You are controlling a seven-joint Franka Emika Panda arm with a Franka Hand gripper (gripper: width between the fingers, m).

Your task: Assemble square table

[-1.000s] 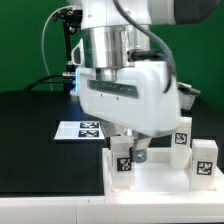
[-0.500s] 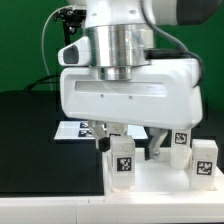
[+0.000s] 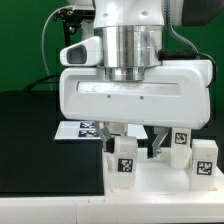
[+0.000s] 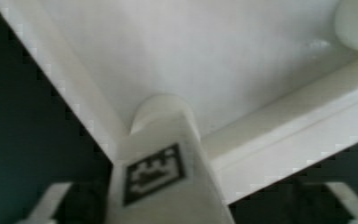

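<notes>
The square table's flat white slab (image 3: 160, 182) lies at the front of the exterior view, and in the wrist view the slab (image 4: 247, 70) fills the upper part. One tagged white leg (image 3: 124, 163) stands upright on the slab's corner toward the exterior view's left. My gripper (image 3: 130, 150) hangs straight over it, a finger on either side. In the wrist view the leg (image 4: 158, 160) rises between the fingers (image 4: 48, 205), with a dark gap only on the right side. The gripper (image 4: 194, 208) is open around the leg with its left finger touching it. Two more legs (image 3: 182, 147) (image 3: 205, 160) stand on the exterior view's right.
The marker board (image 3: 78, 130) lies on the black table behind the slab, toward the exterior view's left. The broad white hand hides the middle of the scene. A green wall and cables stand behind.
The hand has turned broadside to the exterior camera and settled over the left leg. Its fingers have opened a little wider around the leg.
</notes>
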